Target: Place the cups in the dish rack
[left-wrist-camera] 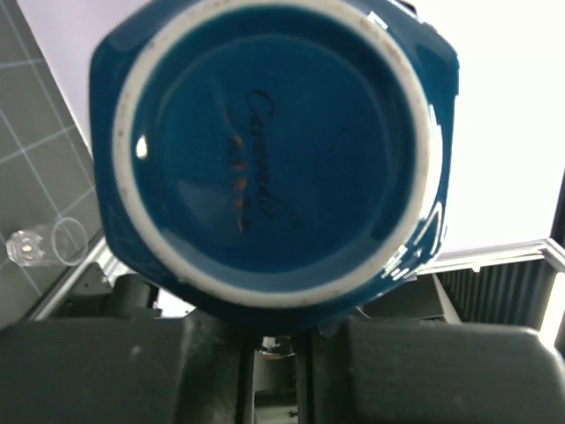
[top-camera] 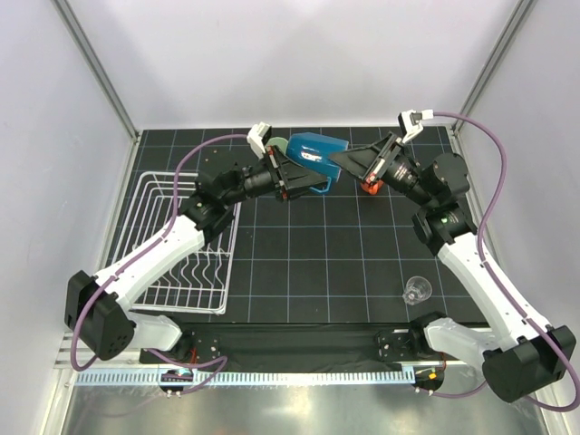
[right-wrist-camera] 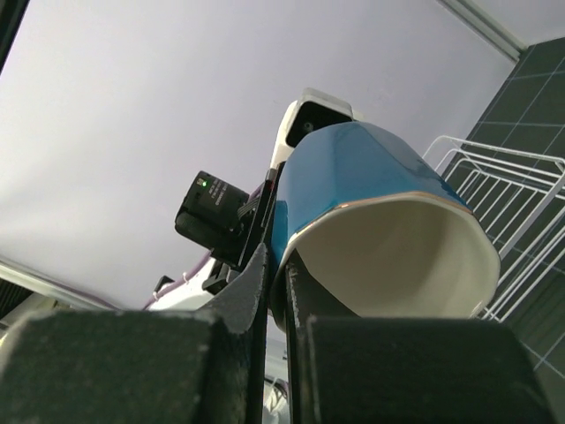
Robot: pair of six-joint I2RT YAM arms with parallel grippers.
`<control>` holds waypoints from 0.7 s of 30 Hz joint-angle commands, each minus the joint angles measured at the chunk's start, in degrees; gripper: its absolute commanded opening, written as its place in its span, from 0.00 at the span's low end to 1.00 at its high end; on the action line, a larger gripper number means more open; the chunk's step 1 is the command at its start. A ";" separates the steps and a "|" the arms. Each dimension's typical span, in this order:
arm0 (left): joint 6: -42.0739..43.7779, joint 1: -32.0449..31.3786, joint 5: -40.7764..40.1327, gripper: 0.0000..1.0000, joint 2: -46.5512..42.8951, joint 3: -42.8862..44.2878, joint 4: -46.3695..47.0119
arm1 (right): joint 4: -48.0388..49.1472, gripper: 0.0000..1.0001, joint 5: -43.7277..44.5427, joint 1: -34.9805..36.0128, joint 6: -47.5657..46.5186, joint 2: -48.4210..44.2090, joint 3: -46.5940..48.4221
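Mug (top-camera: 317,152) is in mid-air over the far middle of the mat (top-camera: 317,254), between my two claws, lying on its side. Right claw (right-wrist-camera: 278,291) is clamped on the rim, wall pinched between the fingers. Left claw (top-camera: 306,179) sits at the base end; can't tell if it's gripping.

Rack (top-camera: 159,195) is at the left edge of the mat, well apart from the mug, with my left arm crossing over it. Open mat in the middle. Glass (top-camera: 417,290) stands near right, beside my right arm.

Mug: glazed blue, faceted outside, pale inside, pale bare ring and script mark on the base (left-wrist-camera: 265,150). Rack is white wire with curved tines (right-wrist-camera: 512,177). Glass is clear (left-wrist-camera: 44,246).

Mat is black with a pale grid. Plain white walls on three sides, metal corner posts.
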 commanded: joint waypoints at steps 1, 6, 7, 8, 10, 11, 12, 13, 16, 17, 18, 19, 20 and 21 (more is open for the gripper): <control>0.25 -0.03 0.05 0.00 0.24 2.14 4.14 | 5.17 0.04 -1.36 1.90 -1.58 -3.05 0.59; 5.93 0.58 -0.21 0.00 -1.77 2.66 -3.13 | -2.90 0.13 -0.14 2.25 -7.37 -3.92 2.16; 7.70 0.76 -0.30 0.00 -2.22 4.06 -5.68 | -8.14 0.17 0.30 2.16 -9.22 -4.02 2.86; 9.98 0.85 -0.64 0.00 -2.57 4.94 -11.88 | -10.81 0.28 1.18 2.25 -10.89 -4.10 4.44; 15.52 1.37 -1.35 0.00 -3.36 6.26 -16.14 | -20.69 0.46 2.58 2.33 -16.16 -4.11 6.55; 17.02 1.55 -1.87 0.00 -3.71 7.31 -19.47 | -23.81 0.57 3.72 2.16 -17.83 -4.02 8.65; 19.90 1.90 -2.92 0.00 -3.98 7.93 -23.94 | -28.98 0.60 5.48 2.25 -21.15 -4.02 9.45; 21.32 2.16 -3.72 0.00 -4.24 8.29 -26.07 | -31.46 0.65 6.62 2.25 -22.40 -3.93 10.16; 27.63 3.13 -7.32 0.00 -5.21 10.74 -34.86 | -40.50 0.69 10.85 2.07 -26.63 -3.32 12.71; 30.02 3.31 -9.15 0.00 -5.12 13.27 -38.19 | -42.54 0.69 11.12 2.16 -27.68 -2.53 13.85; 32.30 3.57 -12.65 0.00 -4.95 14.60 -43.97 | -46.30 0.69 11.90 2.16 -28.47 -2.26 14.29; 37.37 3.83 -15.56 0.00 -4.77 16.53 -47.85 | -48.17 0.69 12.52 2.16 -29.35 -2.17 14.47; 39.77 3.92 -18.81 0.00 -4.07 18.29 -51.28 | -49.75 0.69 13.13 2.16 -29.88 -2.08 14.56; 41.88 4.01 -22.15 0.00 -3.63 21.62 -58.02 | -52.47 0.69 13.84 2.16 -30.58 -2.08 14.47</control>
